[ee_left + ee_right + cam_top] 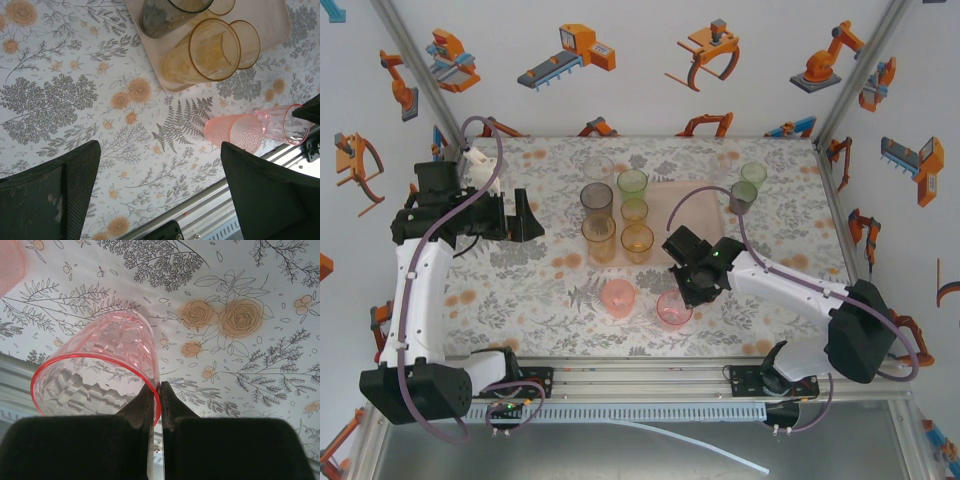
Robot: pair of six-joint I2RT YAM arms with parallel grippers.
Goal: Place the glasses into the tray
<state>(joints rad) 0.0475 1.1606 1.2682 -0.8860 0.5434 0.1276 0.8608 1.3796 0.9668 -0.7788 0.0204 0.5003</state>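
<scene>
My right gripper is shut on the rim of a clear pink glass, one finger inside the wall and one outside. That glass is near the table's front middle, with the right gripper just behind it. A frosted pink glass stands upright to its left. The pale pink tray holds grey, green and orange glasses. My left gripper hangs open and empty left of the tray, its fingers wide apart over bare tablecloth.
A green glass and a grey glass stand at the tray's far right end. A clear glass is at the back. The metal rail runs along the table's front edge. Floral cloth lies open on the left.
</scene>
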